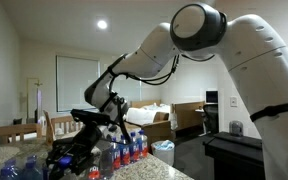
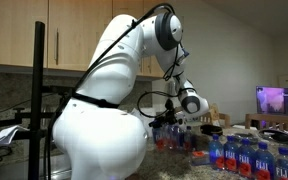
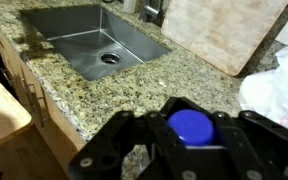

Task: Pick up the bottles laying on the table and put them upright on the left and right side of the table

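A white robot arm (image 1: pixel 234 45) reaches down over a long table (image 3: pixel 184 75) with a light, speckled stone-look top. In the wrist view, which looks down past the tool, the black gripper (image 3: pixel 190 150) fills the near edge. Its jaws are drawn narrow and clamp a small bottle whose round blue cap (image 3: pixel 191 124) sits squarely between them, facing the camera. The body of that bottle is hidden under the gripper, so it is not possible to tell whether its base touches the table. Beyond the gripper, at the far left, a steel sink (image 3: pixel 89 45) is set into the table top. At the far right a pale wooden cutting board (image 3: pixel 219 30) leans against the wall. A crumpled white bag (image 3: pixel 276 85) sits at the right edge, near the gripper. In an exterior view the gripper (image 1: pixel 76 150) hangs low over the table, and a cluster of red-banded bottles (image 1: pixel 130 150) stands upright just to its right. More blue-capped bottles (image 1: pixel 14 168) crowd the near left corner, too blurred to tell whether they stand or lie. In an exterior view taken from behind the arm's broad white base, a group of blue-labelled bottles (image 2: pixel 242 158) stands upright at the near right of the table. The gripper is mostly dark and hard to make out there.
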Robot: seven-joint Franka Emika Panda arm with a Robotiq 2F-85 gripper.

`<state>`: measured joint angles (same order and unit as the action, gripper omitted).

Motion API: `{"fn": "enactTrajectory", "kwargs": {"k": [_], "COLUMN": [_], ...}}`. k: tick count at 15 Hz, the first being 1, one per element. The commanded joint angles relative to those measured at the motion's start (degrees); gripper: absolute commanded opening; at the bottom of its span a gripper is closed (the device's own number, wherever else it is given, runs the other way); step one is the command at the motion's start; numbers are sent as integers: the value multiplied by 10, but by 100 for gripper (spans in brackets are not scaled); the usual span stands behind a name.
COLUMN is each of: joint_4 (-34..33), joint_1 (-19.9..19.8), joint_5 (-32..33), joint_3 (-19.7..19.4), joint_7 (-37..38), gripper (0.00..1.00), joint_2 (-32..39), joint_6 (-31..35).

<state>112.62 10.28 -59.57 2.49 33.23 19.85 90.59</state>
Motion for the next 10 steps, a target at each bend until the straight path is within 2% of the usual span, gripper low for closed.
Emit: {"fn": "enactTrajectory", "kwargs": {"k": [1,2,4,7,9,10], "joint_4": [26,12,-14,-44,-58,-59], "joint_1": [40,40,28,9,8,12], "joint_5": [-1,-3,-12,-17,-14,-11], "joint_3": [18,23,32,34,28,23], "joint_7": [116,150,181,162,162,162], "gripper": [5,5,5,5,5,5], "joint_2": [-40,-27,5,47,65,66], "joint_6": [90,84,20,-76,-87,-66]}}
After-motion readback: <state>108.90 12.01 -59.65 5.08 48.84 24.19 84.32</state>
